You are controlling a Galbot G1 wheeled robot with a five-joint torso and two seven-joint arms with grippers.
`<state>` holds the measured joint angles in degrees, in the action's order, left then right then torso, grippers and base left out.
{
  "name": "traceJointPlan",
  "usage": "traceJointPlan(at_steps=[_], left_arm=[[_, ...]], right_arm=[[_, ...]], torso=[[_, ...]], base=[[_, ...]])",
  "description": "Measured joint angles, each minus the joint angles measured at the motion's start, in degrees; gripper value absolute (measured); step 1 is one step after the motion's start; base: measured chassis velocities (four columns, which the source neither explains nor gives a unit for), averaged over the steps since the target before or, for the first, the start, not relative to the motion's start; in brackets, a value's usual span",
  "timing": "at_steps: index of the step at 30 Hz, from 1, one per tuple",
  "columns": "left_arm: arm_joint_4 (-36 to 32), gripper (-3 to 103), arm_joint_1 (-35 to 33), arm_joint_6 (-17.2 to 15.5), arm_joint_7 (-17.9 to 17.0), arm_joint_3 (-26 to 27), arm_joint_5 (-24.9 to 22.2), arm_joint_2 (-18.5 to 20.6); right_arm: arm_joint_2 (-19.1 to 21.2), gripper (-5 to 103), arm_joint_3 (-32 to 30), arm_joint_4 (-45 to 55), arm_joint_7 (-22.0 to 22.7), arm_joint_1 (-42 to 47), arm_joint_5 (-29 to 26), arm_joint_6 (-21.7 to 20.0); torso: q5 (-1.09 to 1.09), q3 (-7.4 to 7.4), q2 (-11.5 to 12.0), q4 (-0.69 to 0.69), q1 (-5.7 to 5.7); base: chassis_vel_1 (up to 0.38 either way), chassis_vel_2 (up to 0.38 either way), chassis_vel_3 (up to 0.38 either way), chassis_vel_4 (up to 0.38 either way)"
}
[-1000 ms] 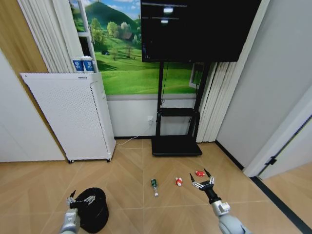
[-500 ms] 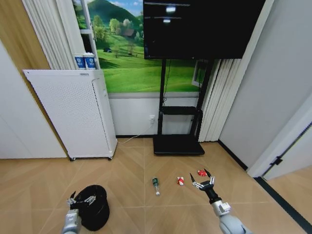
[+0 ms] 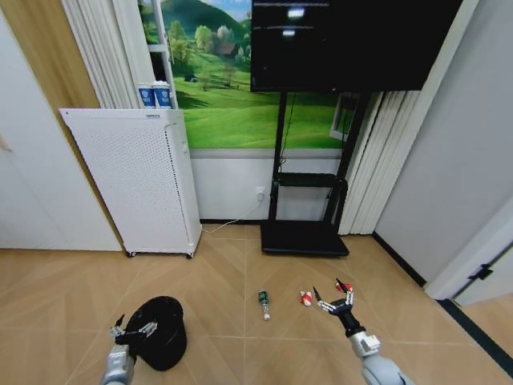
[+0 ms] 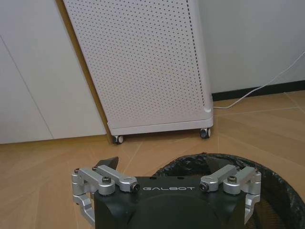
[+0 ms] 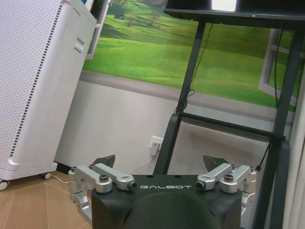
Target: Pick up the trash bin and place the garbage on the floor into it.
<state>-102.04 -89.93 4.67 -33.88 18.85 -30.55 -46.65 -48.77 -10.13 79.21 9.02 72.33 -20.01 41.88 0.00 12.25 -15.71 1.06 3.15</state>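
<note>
The trash bin (image 3: pixel 163 335), a small black mesh basket, stands on the floor at the lower left. My left gripper (image 3: pixel 133 328) hovers open at its near left rim; the left wrist view shows the bin's rim (image 4: pixel 206 156) just under the spread left gripper (image 4: pixel 164 164). The garbage lies mid-floor: a clear bottle with a green label (image 3: pixel 263 302), a red-and-white can (image 3: pixel 305 298) and a red wrapper (image 3: pixel 345 285). My right gripper (image 3: pixel 334 299) is open in the air above the floor between can and wrapper, partly covering the wrapper. The right gripper (image 5: pixel 159 161) holds nothing.
A tall white perforated unit (image 3: pixel 136 180) on casters stands against the left wall, with blue-and-white paper cups (image 3: pixel 155 96) on top. A black TV stand (image 3: pixel 304 237) and its cable sit against the back wall. Wood floor lies open between the bin and the litter.
The whole head view has slid to the right, so the camera has turned. Both arms keep the same pose and both grippers stay open. The bin and litter have not been moved.
</note>
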Motion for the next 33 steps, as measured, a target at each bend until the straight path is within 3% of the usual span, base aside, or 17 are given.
traceJointPlan(at_steps=[13, 19, 25, 33], left_arm=[[1.32, 100, -0.89, 1.69, 0.3, 1.27, 1.28, -1.75], [3.28, 100, -1.2, 4.53, 3.52, 2.82, 2.15, -2.8], [4.91, 100, 0.41, 6.83, 6.75, 4.09, -0.47, -2.38], [5.33, 100, 1.78, 8.07, 9.27, 5.33, -4.18, -1.14]], right_arm=[[-0.58, 100, -0.97, -0.72, 0.02, 1.06, 1.18, 0.07], [-0.71, 100, -1.17, -0.8, 0.02, 1.52, 1.43, 0.14], [-0.98, 100, -1.29, -1.01, 0.04, 2.25, 1.42, 0.29], [-1.24, 100, -0.9, -1.3, 0.26, 2.0, 1.19, 0.31]], torso=[[0.0, -1.3, 1.92, 0.01, -0.6], [0.0, -1.48, 2.16, -0.03, -0.68], [-0.01, -1.42, 2.09, 0.04, -0.67], [0.01, -1.31, 1.92, 0.01, -0.61]], base=[[0.048, 0.057, 0.058, 0.052], [0.077, 0.061, 0.076, 0.068], [0.0, 0.0, 0.0, 0.0], [0.0, 0.0, 0.0, 0.0]])
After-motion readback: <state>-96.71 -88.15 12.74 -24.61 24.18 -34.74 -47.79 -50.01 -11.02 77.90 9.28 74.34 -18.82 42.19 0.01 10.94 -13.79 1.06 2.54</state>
